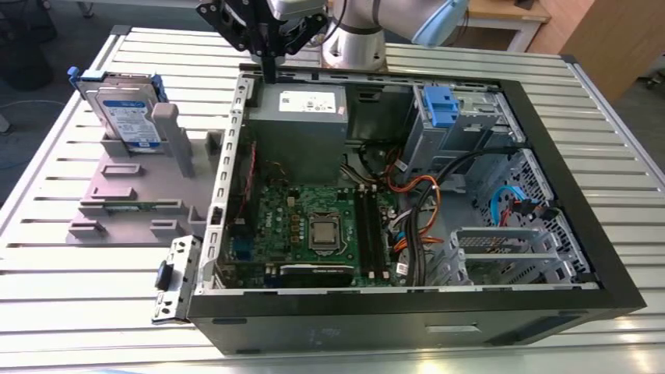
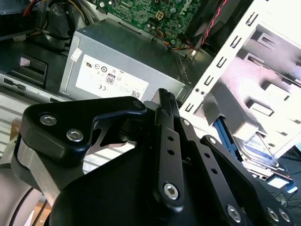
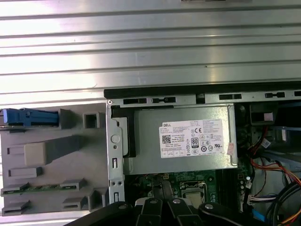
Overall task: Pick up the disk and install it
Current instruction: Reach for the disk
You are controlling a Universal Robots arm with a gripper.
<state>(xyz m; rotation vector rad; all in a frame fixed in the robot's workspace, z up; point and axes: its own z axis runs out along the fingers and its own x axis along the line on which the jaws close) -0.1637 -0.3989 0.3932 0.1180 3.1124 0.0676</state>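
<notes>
My claw, pressed together and empty, hangs over the case; the upright disk looks rigid, weighty, shock-sensitive: I'd pinch its faces

Printed label on power supply

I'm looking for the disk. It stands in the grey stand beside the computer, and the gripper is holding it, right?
Not quite. The disk stands in the grey stand beside the computer, but the gripper is not holding it: the exterior view shows it empty, above the computer's rim, apart from the disk.
</notes>
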